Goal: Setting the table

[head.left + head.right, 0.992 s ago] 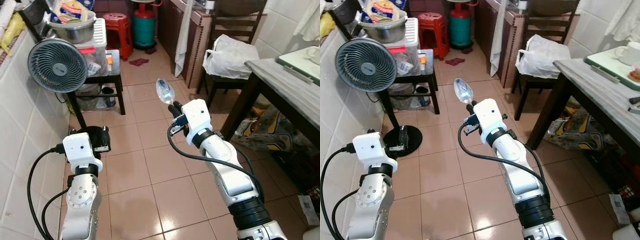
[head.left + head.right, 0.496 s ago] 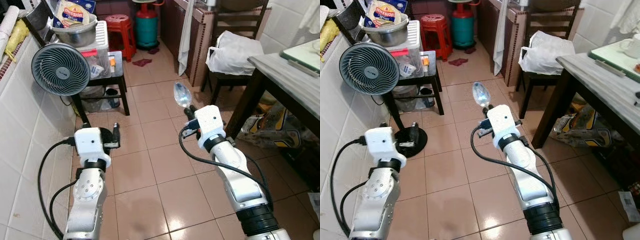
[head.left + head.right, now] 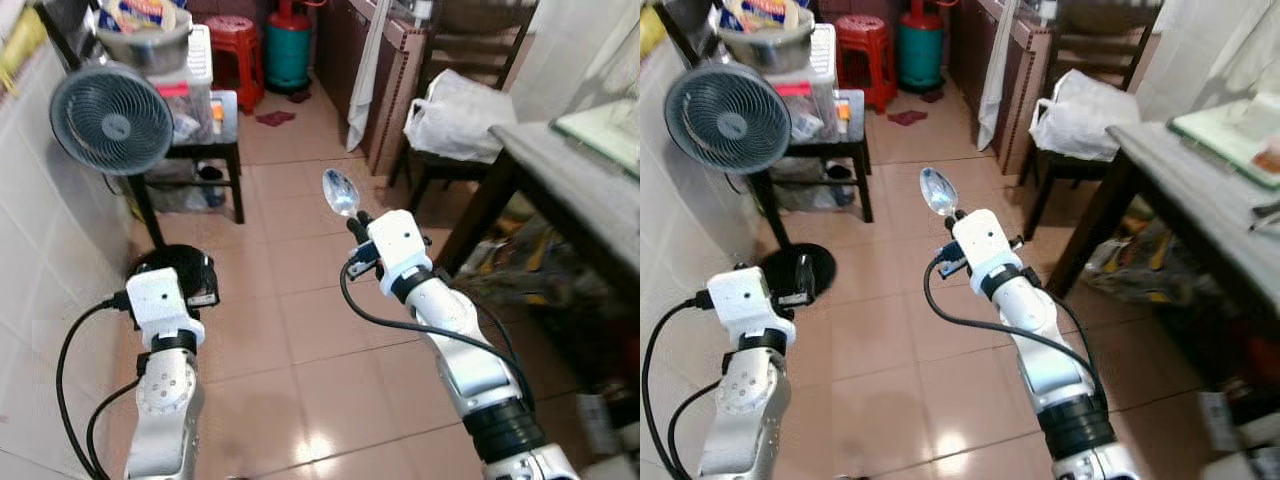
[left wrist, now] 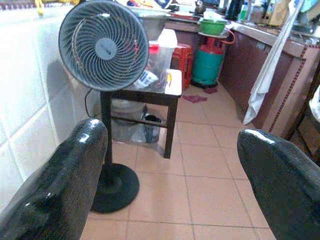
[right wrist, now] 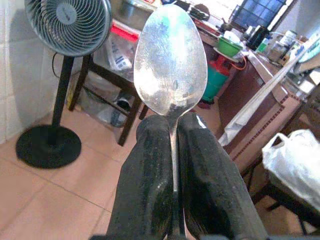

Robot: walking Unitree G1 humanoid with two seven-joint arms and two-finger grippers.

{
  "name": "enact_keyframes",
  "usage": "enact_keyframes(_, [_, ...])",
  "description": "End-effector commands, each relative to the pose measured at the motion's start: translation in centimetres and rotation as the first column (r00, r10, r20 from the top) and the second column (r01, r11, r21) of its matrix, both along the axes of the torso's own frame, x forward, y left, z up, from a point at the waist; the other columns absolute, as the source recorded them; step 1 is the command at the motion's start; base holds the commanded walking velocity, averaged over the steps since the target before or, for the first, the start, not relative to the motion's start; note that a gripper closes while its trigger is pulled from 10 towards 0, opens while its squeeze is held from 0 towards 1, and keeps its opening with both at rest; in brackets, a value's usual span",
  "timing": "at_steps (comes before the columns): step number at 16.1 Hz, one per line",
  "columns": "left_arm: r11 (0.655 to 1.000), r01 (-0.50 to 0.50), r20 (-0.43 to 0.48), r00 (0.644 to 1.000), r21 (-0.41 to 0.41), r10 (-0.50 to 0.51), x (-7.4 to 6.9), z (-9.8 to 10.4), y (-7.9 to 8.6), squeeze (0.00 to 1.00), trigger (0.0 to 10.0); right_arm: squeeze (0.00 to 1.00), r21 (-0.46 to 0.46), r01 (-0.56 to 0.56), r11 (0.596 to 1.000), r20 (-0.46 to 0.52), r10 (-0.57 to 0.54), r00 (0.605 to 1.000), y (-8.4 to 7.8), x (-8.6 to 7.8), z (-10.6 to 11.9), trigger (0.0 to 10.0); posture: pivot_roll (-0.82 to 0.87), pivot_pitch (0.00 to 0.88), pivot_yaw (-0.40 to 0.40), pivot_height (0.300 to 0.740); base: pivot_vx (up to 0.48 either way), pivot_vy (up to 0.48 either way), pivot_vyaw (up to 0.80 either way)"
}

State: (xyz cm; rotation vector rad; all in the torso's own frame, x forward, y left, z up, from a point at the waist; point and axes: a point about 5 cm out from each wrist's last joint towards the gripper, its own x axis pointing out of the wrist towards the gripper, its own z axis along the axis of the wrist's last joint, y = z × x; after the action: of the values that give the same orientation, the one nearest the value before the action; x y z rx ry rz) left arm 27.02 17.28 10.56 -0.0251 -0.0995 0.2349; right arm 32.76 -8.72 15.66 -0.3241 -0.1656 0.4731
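Your right gripper (image 5: 172,145) has its jaws clamped on the handle of a shiny silver metal spoon (image 3: 340,191), bowl pointing forward over the tan tiled floor (image 3: 290,340). Your left gripper (image 4: 170,170) hangs with jaws wide apart, facing a grey standing fan (image 4: 103,45). The grey-topped desk (image 3: 1200,190) lies to your right.

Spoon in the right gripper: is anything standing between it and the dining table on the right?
Nothing visible blocks it. The right gripper holds the spoon about level over bare floor tiles, and the table lies off to the robot's right across open floor. A chair with a white bag stands beyond the table's far corner, off the direct line.
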Motion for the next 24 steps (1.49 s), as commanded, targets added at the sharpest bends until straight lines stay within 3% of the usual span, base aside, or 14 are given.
enact_keyframes(1, [0.999,0.029,0.011,1.0,0.019,-0.029,0.2,0.1,-1.0,0.0,10.0,0.0,-0.016,0.009,1.0,0.004,-0.009,1.0,-0.6,0.6,0.2,10.0,-0.08,0.054,-0.149,0.74,0.0,0.0,0.0])
enact_keyframes(2, [0.999,0.038,0.01,0.999,0.022,-0.038,0.3,0.0,-1.2,0.0,10.0,0.0,-0.019,0.016,1.0,0.003,-0.016,1.0,-0.7,0.7,0.0,10.0,-0.08,0.05,-0.148,0.74,0.0,0.0,0.0])
enact_keyframes(4, [0.996,0.084,0.007,0.996,0.037,-0.085,0.8,0.2,-1.6,0.0,10.0,0.0,0.012,0.058,0.998,-0.003,-0.058,0.998,-0.8,1.1,-0.1,10.0,-0.09,0.053,-0.071,0.74,0.0,0.0,0.0])
enact_keyframes(8, [0.987,0.145,-0.013,0.989,0.063,-0.145,1.2,0.2,-1.5,0.0,10.0,0.0,0.022,0.122,0.992,0.034,-0.123,0.992,-1.2,0.4,-0.6,10.0,-0.14,0.066,0.028,0.74,0.0,0.0,0.0])
enact_keyframes(10, [0.985,0.155,-0.002,0.988,0.071,-0.155,1.4,0.4,-1.2,0.0,10.0,0.0,0.035,0.165,0.986,0.042,-0.166,0.985,-1.9,0.1,-0.9,10.0,-0.15,0.05,0.041,0.74,0.0,0.0,0.0])
enact_keyframes(12, [0.994,0.1,-0.013,0.995,0.036,-0.1,1.2,0.1,-0.9,0.0,10.0,0.0,0.037,0.201,0.979,0.003,-0.201,0.98,-3.3,0.3,-1.3,10.0,-0.14,0.055,0.025,0.74,0.0,0.0,0.0])
enact_keyframes(13, [0.995,0.086,-0.018,0.996,0.043,-0.085,0.6,-0.2,-0.5,0.0,10.0,0.0,0.002,0.195,0.981,0.025,-0.195,0.98,-3.8,0.4,-1.0,10.0,-0.15,0.059,0.013,0.74,0.0,0.0,0.0])
enact_keyframes(16, [0.997,0.062,-0.043,0.997,0.052,-0.06,-0.8,-1.0,0.7,0.0,10.0,0.0,0.009,0.25,0.968,0.03,-0.25,0.968,-5.0,0.2,-0.9,10.0,-0.14,0.068,0.001,0.74,0.0,0.0,0.0])
enact_keyframes(19, [0.996,0.038,-0.082,0.996,0.075,-0.032,-2.7,-1.8,1.7,0.0,10.0,0.0,0.019,0.33,0.944,0.001,-0.331,0.944,-7.1,-1.6,-1.8,10.0,-0.13,0.073,0.001,0.74,0.0,0.0,0.0])
enact_keyframes(23, [0.995,0.034,-0.155,0.988,0.095,-0.019,-5.3,-3.3,2.8,0.0,10.0,0.0,-0.03,0.42,0.907,-0.092,-0.421,0.903,-10.9,-6.6,-4.8,10.0,-0.14,0.081,0.01,0.74,0.0,0.0,0.0])
enact_keyframes(24, [0.995,0.04,-0.157,0.987,0.094,-0.024,-5.3,-3.3,2.8,0.0,10.0,0.0,-0.036,0.423,0.905,-0.11,-0.424,0.899,-11.2,-7.2,-5.2,10.0,-0.15,0.083,0.015,0.74,0.0,0.0,0.0])
